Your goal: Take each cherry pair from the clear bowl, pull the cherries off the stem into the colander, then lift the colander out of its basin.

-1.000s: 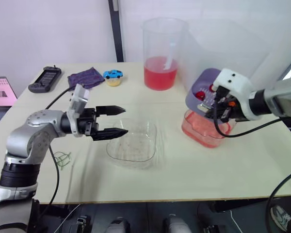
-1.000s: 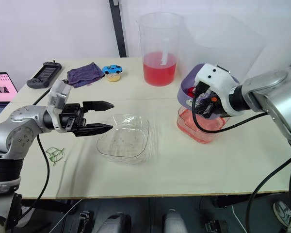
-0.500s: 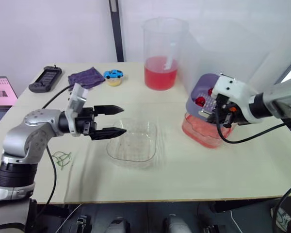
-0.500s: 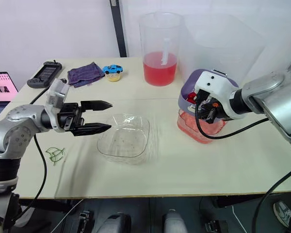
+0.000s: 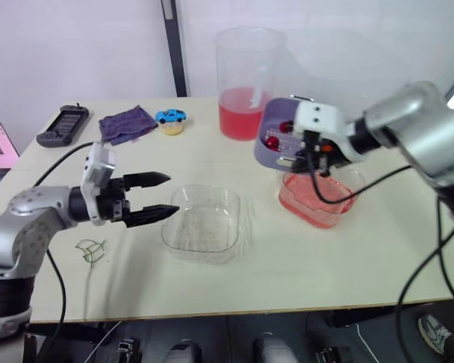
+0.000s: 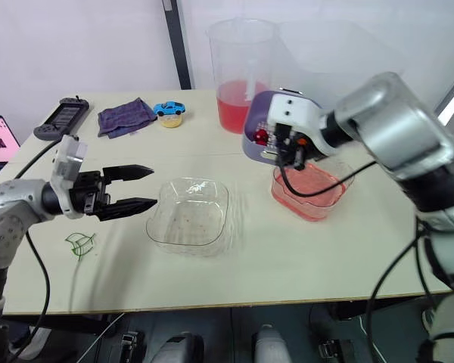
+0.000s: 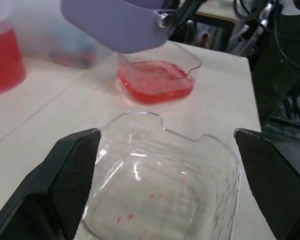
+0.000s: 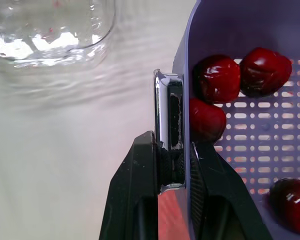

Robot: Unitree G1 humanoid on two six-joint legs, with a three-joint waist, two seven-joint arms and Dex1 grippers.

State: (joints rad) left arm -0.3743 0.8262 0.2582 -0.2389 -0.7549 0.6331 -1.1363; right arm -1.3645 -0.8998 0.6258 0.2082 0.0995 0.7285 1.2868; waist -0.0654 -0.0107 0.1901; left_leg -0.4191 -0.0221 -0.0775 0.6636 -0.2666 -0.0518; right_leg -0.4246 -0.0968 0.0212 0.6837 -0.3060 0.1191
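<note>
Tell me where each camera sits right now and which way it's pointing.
Head stereo pair: on the head, looking forward and down over the table; both arms show.
Left wrist: looks along the open left end effector at the clear bowl, basin beyond.
Right wrist: looks along the right end effector, shut on the colander rim, cherries inside.
Shared: both wrist views catch the clear bowl and colander.

Take the clear bowl as the dial's centre on the table. The basin sits at 3 o'clock and the pitcher at 1, further back. Between them the colander hangs off the table (cherries inside), its rim between the fingers of the right gripper. The toy car and cloth lie at 11, the controller at 10. The left gripper hovers at 9, just beside the bowl, and a stem lies farther out, toward 8.
</note>
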